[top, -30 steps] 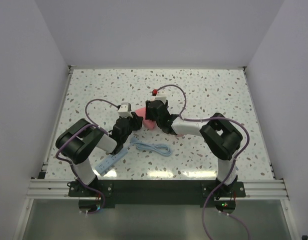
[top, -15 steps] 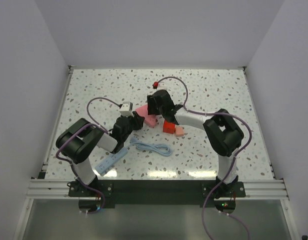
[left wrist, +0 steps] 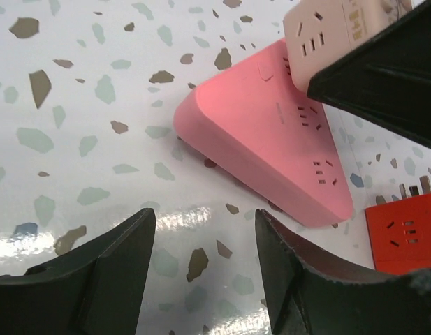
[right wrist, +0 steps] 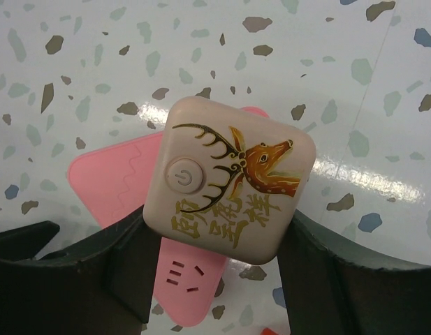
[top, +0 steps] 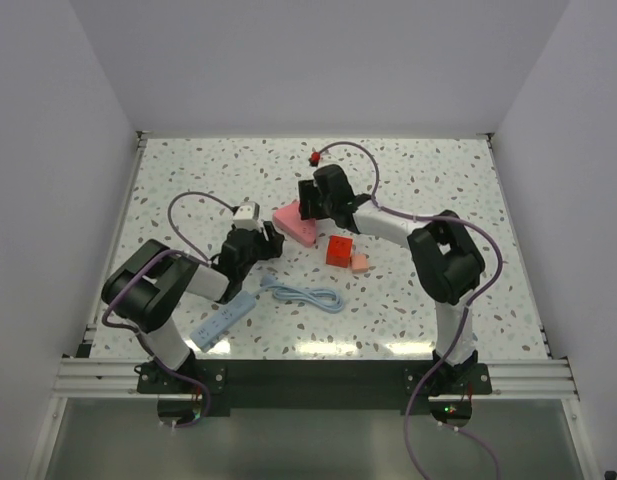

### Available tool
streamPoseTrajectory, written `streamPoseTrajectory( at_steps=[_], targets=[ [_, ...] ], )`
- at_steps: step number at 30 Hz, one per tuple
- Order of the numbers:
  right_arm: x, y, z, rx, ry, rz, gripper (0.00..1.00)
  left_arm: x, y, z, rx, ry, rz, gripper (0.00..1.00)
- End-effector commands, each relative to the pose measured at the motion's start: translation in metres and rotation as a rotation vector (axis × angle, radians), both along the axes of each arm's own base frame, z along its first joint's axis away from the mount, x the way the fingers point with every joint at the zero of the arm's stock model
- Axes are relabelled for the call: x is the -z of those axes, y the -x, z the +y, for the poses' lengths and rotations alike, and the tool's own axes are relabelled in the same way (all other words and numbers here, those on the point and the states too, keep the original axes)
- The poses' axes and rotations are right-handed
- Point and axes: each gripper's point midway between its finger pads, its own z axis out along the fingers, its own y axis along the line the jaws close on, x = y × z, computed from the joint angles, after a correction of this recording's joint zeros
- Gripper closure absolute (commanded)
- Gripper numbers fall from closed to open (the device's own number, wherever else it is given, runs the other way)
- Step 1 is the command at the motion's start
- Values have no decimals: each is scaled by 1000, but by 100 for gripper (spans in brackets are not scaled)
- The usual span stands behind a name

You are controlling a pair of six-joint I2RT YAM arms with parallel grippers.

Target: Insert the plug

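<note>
The plug (top: 360,262), a small salmon-orange cube, lies on the table just right of a larger red cube (top: 338,250) (left wrist: 404,237); no gripper touches it. A flat pink triangle with sockets (top: 296,223) (left wrist: 271,150) (right wrist: 110,185) lies left of them. My right gripper (top: 318,200) (right wrist: 218,227) is shut on a beige cube (right wrist: 229,185) (left wrist: 327,31) printed with a deer and a power button, held over the triangle's far corner. My left gripper (top: 263,240) (left wrist: 205,220) stands open over bare table on the triangle's near-left side, with nothing between its fingers.
A light blue coiled cable (top: 306,295) and a blue-white power strip (top: 223,320) lie near the front left. A small red piece (top: 314,158) sits on the right arm's cable at the back. Walls close in the table on three sides.
My right gripper has carried the beige cube farther back over the triangle, uncovering the red cube and the plug. The left jaws have widened and drawn back slightly.
</note>
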Motion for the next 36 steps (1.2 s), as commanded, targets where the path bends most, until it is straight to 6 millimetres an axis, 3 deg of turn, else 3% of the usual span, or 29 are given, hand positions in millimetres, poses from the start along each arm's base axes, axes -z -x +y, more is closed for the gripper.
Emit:
streamPoseTrajectory(
  at_steps=[1, 6, 16, 28, 36],
  targets=[
    [43, 16, -22, -17, 101, 144, 100, -31, -16, 7, 0, 48, -79, 36],
    [41, 18, -24, -36, 70, 169, 100, -57, -30, 5, 45, 126, -130, 30],
    [36, 37, -24, -94, 32, 212, 100, -61, -59, -25, 140, 221, -122, 24],
    [41, 25, -40, -75, 84, 223, 100, -37, -85, -32, 141, 159, -87, 28],
    [38, 13, -34, -83, 70, 212, 100, -11, -94, -39, 170, 117, -29, 39]
  ],
)
